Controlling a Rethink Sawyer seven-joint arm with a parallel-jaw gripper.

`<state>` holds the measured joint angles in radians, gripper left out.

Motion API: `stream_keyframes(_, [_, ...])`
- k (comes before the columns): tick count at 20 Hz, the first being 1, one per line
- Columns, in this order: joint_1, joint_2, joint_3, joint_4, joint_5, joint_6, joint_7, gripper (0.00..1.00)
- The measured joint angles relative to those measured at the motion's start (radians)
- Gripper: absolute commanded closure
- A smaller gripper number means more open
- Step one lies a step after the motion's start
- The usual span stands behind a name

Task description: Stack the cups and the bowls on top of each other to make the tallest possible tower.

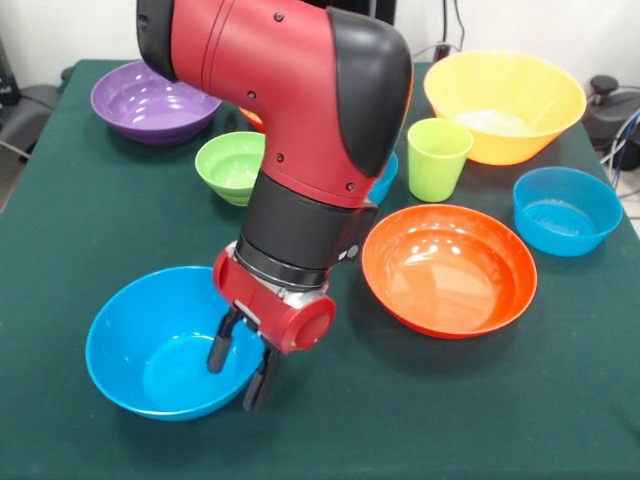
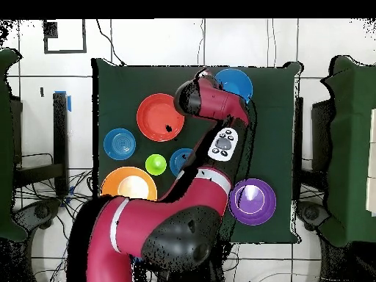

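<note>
A dark green cloth (image 1: 80,230) covers the table and fills most of the frame. Black cables (image 1: 622,140) hang at the right edge beside a dark round object (image 1: 604,86), and a white wall (image 1: 60,30) runs along the top.

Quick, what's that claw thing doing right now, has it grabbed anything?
Gripper: open, fingers straddling the rim of the big blue bowl, not yet closed on it.

Front camera faces robot across table (image 1: 80,230); overhead looks straight down.
</note>
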<state>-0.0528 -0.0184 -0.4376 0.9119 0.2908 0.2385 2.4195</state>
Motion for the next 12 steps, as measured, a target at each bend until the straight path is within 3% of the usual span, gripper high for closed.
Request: stream_keyframes(12, [-0.080, -0.110, 0.169, 0.130, -0.001, 0.000, 0.000, 0.00])
